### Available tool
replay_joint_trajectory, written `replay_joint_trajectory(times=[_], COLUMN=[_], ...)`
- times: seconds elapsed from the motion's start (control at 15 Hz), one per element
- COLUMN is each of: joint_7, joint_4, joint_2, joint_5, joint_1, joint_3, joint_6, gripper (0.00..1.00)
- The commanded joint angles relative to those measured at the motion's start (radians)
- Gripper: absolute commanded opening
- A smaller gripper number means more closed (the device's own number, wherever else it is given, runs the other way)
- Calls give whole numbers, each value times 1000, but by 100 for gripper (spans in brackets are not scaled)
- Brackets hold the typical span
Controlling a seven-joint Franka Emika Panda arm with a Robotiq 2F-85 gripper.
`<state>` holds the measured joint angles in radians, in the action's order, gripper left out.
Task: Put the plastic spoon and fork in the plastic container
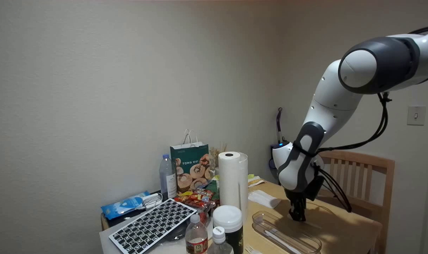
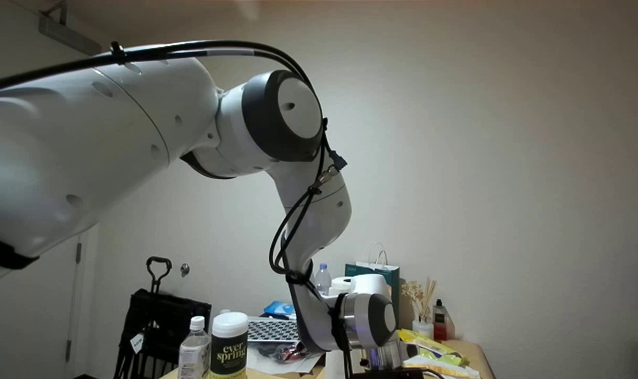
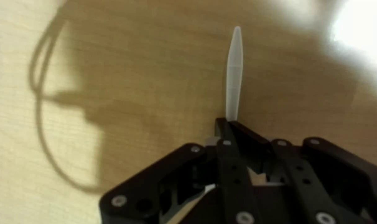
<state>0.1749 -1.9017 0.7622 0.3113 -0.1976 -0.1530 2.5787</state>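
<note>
Jaws pinched narrow on a white plastic utensil (image 3: 234, 77) at the counter (image 3: 163, 62) — head hidden, type undetermined. Judged light, slick, slightly springy; best held across mid-handle. Beside it, the clear container (image 1: 257, 222) holds another white piece (image 1: 281, 241); an apparent fork (image 1: 253, 251) lies outside.

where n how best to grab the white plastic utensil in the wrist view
Probably back from the tapered tip, from above, jaws across its narrow width: the white plastic utensil is slim and seems to lie flat on the tabletop. The gripper pinches it there.
</note>
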Motion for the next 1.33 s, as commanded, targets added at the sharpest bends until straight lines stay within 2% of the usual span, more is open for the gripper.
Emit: replay_joint_trajectory(times=[0.0,0.47,0.6,0.67,0.73,0.87,0.93,1.07,1.27], joint_7=[35,26,-5,-4,4,2,1,17,-3], joint_4=[17,5,7,15,39,39,39,29,26], joint_2=[1,-127,-154,-157,-120,-139,-139,-136,-122], joint_5=[-41,-50,-16,0,-27,-23,-22,-41,-30], joint_1=[-17,14,47,59,38,51,53,40,53], joint_3=[12,17,-8,-17,0,-5,-6,9,-4], joint_6=[-35,-69,-72,-86,-65,-80,-80,-79,-89], gripper=[1,1,1,30,7,19,51,63,81])
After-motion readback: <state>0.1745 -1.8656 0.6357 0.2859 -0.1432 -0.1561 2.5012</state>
